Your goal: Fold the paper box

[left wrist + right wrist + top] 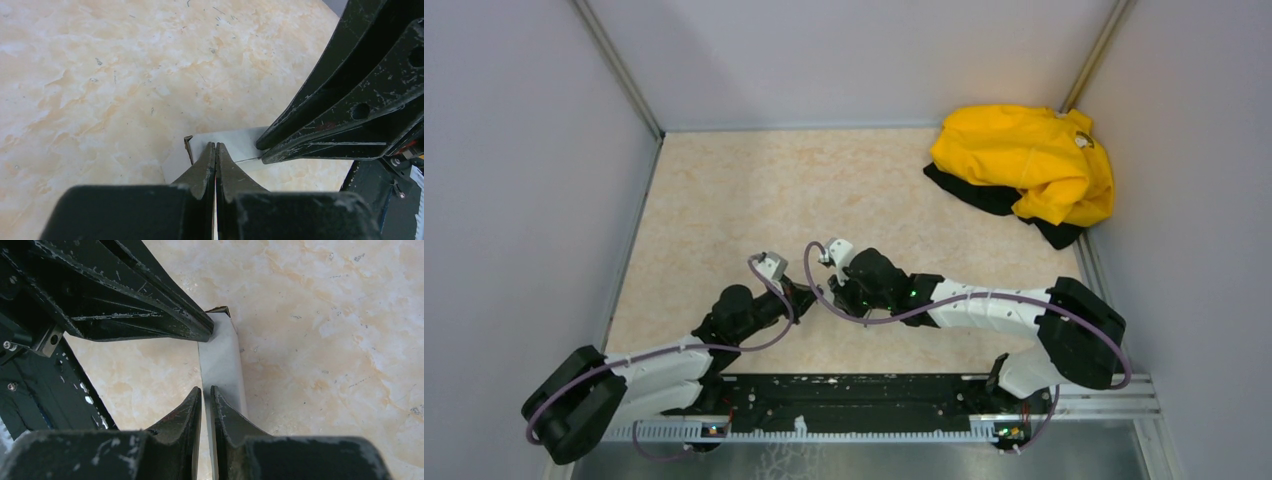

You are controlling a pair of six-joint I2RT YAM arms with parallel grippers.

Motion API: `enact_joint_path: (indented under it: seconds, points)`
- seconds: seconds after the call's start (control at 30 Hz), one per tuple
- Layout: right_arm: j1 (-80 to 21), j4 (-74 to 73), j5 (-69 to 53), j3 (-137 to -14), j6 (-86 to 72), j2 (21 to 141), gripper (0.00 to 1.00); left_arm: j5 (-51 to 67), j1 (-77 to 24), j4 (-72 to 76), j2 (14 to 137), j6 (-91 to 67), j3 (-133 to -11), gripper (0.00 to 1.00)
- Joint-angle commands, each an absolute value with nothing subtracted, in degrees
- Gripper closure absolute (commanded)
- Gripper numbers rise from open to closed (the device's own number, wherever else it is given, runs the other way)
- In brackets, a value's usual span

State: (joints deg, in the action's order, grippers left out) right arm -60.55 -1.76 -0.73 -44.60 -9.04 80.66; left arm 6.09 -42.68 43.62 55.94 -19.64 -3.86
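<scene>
Altogether there are two arms, two grippers, one paper box (222, 357) and one yellow garment (1029, 160) lying over one dark cloth (984, 195). The box is a pale grey strip of card held above the table (754, 200) between the two sets of fingertips, near the front middle. The left gripper (216, 146) has its jaws pressed together, tips at one end of the card; whether they pinch it cannot be told. The right gripper (206, 390) is nipped on the card's other end, only a slit between its fingers. The tabletop is cream and peach marbling, flecked with small scratches. Plain pale walls (524, 150) enclose it on three sides, and a black rail (864, 400) runs along the near edge.
</scene>
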Motion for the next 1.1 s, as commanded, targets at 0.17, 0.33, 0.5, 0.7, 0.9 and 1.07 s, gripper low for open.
enact_joint_path:
  seconds: [0.17,0.33,0.5,0.7,0.9,1.07]
  points:
    - [-59.5,-12.1,0.8,-40.3,-9.0,82.6,0.88,4.4,-43.0,45.1,64.1,-22.6,-4.1,1.0]
    - [-59.5,-11.9,0.5,-40.2,-9.1,82.5,0.88,3.0,-43.0,44.1,64.8,-25.5,-2.5,1.0]
    - [-59.6,-11.8,0.3,-40.1,-9.1,82.6,0.88,2.7,-43.0,44.2,65.2,-28.1,-0.6,1.0]
    - [-59.5,-12.1,0.4,-40.2,-9.2,82.5,0.88,1.2,-43.5,43.2,66.9,-34.0,1.8,1.0]
    - [-59.5,-12.4,0.5,-40.3,-9.2,82.3,0.88,0.5,-43.9,43.7,71.7,-37.7,2.1,1.0]
    - [-59.5,-12.8,0.8,-40.4,-9.1,82.0,0.88,2.2,-44.0,48.7,76.2,-39.2,3.6,1.0]
